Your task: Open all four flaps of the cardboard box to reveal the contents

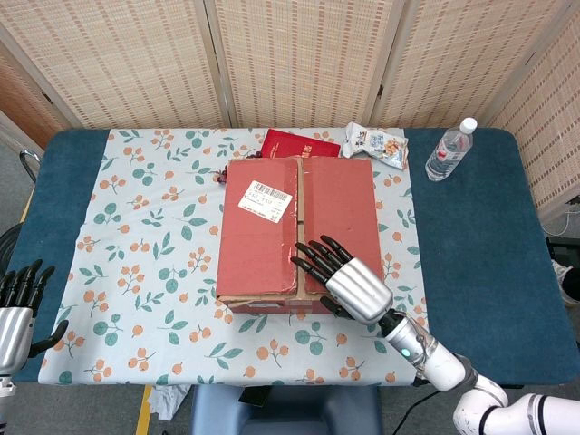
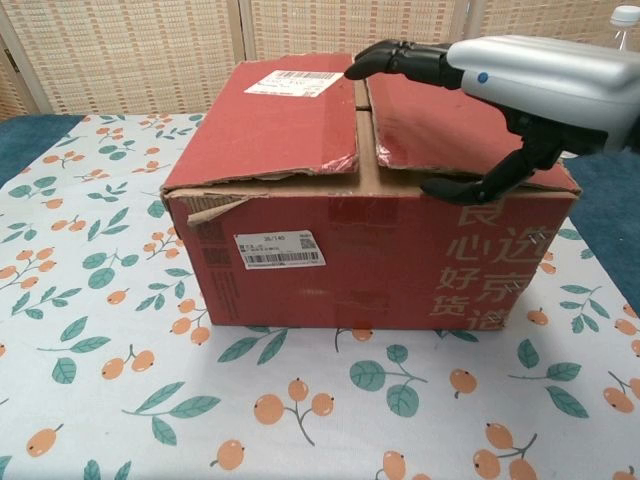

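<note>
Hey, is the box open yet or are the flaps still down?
Shut. Both top flaps lie flat, meeting at the centre seam; contents hidden. The right hand hovers over the right flap, holding nothing.

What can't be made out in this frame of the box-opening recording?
- Contents of the cardboard box: both views, hidden under the closed flaps.
- Contact of the right hand with the right flap: uncertain in both views.
- Red packet: head view, mostly behind the box.
- Water bottle: chest view, only its cap clears the arm.
- Left hand: head view, cut by the edge.
</note>
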Controlling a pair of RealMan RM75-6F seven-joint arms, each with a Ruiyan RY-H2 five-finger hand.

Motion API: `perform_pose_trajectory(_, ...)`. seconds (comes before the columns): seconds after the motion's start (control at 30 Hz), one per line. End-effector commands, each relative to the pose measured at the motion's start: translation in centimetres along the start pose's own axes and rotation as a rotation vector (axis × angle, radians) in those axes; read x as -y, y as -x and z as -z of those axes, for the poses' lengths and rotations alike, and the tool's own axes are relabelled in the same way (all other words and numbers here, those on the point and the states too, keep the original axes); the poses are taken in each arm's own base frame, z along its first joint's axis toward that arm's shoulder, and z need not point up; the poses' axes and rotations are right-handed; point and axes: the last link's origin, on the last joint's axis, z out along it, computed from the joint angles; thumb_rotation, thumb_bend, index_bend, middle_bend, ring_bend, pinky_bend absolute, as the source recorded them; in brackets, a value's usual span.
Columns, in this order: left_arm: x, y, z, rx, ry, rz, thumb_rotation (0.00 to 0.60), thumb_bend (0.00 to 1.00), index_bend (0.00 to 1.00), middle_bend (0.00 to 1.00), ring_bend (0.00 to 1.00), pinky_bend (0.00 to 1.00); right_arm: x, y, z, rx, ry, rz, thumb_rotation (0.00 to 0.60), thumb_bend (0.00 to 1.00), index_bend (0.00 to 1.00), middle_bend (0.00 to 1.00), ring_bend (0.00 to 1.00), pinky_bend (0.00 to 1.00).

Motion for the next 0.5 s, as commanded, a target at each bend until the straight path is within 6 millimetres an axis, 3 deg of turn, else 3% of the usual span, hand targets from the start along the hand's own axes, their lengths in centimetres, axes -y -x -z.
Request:
perform_pose_trajectory(0.03,0.0,-0.1,0.0,-0.001,0.0,0.002,0.598,0.33,0.0,0.0,0.03,0.0,0.3,0.2,-0.6,0.001,-0.008,0.025,0.6,0.42,0.0,0.0,0.0,0.0)
perform_pose_trajectory(0.5,0.1,-0.2,0.1,-0.007,0.002,0.012,0.596,0.33,0.0,0.0,0.03,0.0,0.7,-0.8,-2.5,-0.057,0.0,0.062,0.6,0.42,0.0,0.0,0.0,0.0)
